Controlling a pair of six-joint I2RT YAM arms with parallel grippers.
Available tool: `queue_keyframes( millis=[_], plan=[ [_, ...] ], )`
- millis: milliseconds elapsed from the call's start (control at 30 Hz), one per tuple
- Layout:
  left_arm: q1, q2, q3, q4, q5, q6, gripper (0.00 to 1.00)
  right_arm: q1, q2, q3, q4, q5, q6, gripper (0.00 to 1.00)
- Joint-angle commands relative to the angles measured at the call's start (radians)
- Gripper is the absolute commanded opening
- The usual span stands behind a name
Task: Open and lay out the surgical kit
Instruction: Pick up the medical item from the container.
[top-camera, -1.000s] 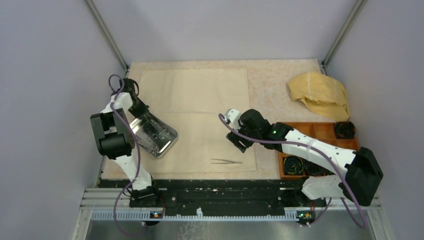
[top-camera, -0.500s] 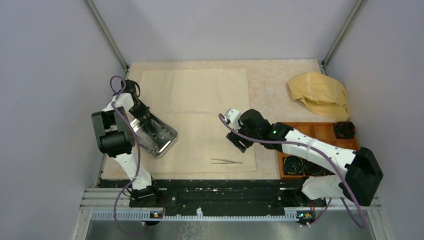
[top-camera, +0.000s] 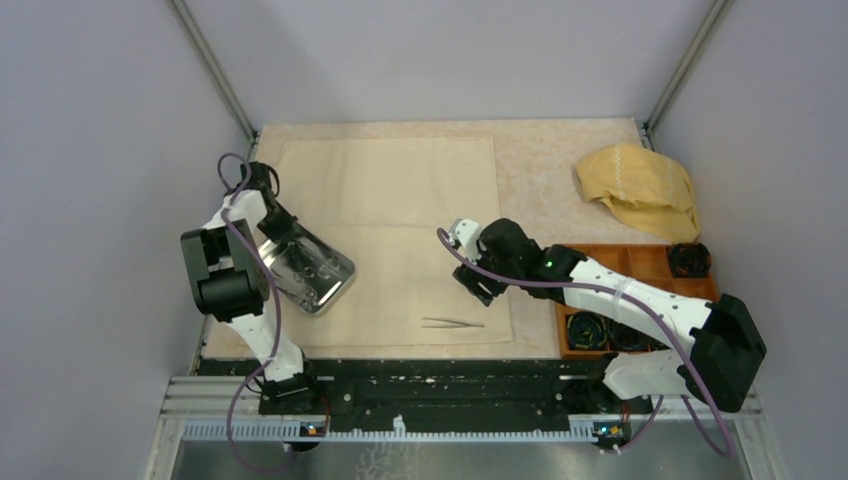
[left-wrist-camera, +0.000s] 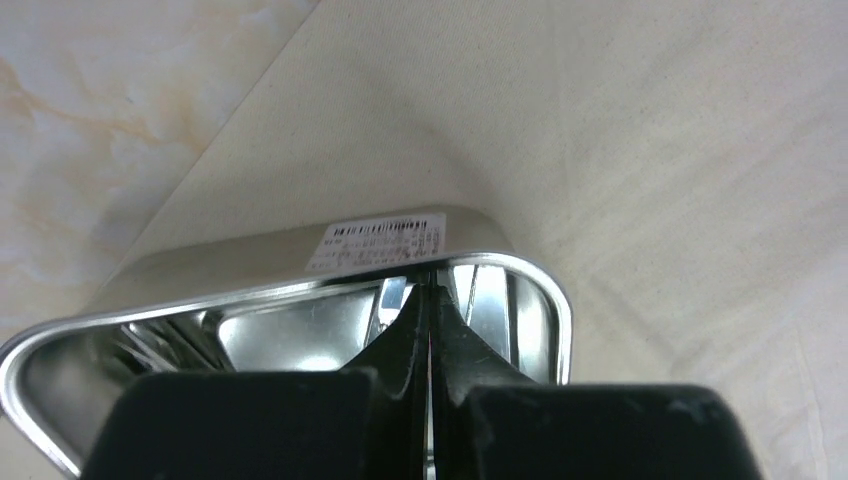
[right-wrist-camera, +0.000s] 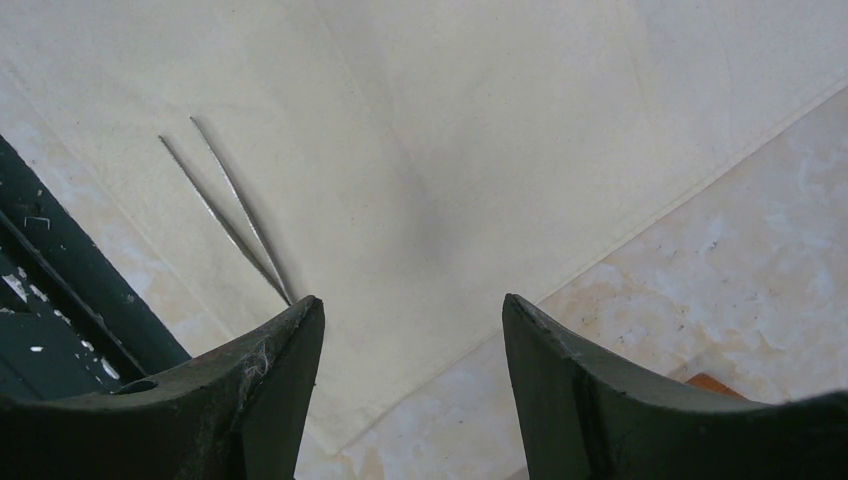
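Observation:
The pale cream cloth sheet (top-camera: 400, 200) lies spread flat on the table. The steel tray (top-camera: 308, 268) rests on its left edge, and ring shapes inside it look like scissors (top-camera: 314, 270). My left gripper (top-camera: 277, 229) is at the tray's far-left corner. In the left wrist view its fingers (left-wrist-camera: 405, 340) are pressed together with their tips at the tray's rim (left-wrist-camera: 300, 287); the left gripper (left-wrist-camera: 430, 275) has the rim pinched between them. Tweezers (top-camera: 452, 322) lie on the cloth's near edge. My right gripper (top-camera: 472, 284) hovers open over the cloth's right edge, the tweezers (right-wrist-camera: 230, 215) off to one side of the right gripper (right-wrist-camera: 413, 305).
A crumpled mustard-yellow cloth (top-camera: 640, 188) sits at the back right. An orange compartment box (top-camera: 640, 262) with black coils lies under my right arm. Grey walls close in on both sides, and the black base rail (top-camera: 430, 385) runs along the near edge.
My left gripper's fingers have closed at the tray's corner, and the left arm and tray have shifted slightly. The right arm has not moved.

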Motion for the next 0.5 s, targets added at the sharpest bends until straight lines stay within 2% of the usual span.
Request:
queue_keyframes(
  millis=[0,133,233,333,400,433,467],
  plan=[
    [-0.001,-0.134,-0.024,-0.019,-0.012,0.019,0.0,0.004,-0.039,0.028,0.014,-0.013,0.0,0.66],
    [-0.002,-0.239,-0.057,-0.043,0.041,0.026,0.0,0.004,-0.039,0.032,0.022,-0.024,0.013,0.66],
    [-0.001,-0.349,-0.115,-0.03,0.209,0.014,0.0,0.003,-0.035,0.036,0.042,-0.071,0.043,0.69],
    [-0.018,-0.501,-0.237,0.174,0.577,0.012,0.0,0.001,-0.026,0.05,0.092,-0.131,0.131,0.7],
    [-0.077,-0.566,-0.307,0.317,0.744,-0.036,0.0,-0.009,-0.027,0.06,0.146,-0.203,0.211,0.7],
    [-0.111,-0.599,-0.357,0.44,0.83,-0.081,0.0,-0.019,-0.029,0.073,0.173,-0.255,0.25,0.7],
    [-0.148,-0.637,-0.405,0.65,0.902,-0.141,0.0,-0.031,-0.029,0.089,0.204,-0.305,0.29,0.7]
  ],
)
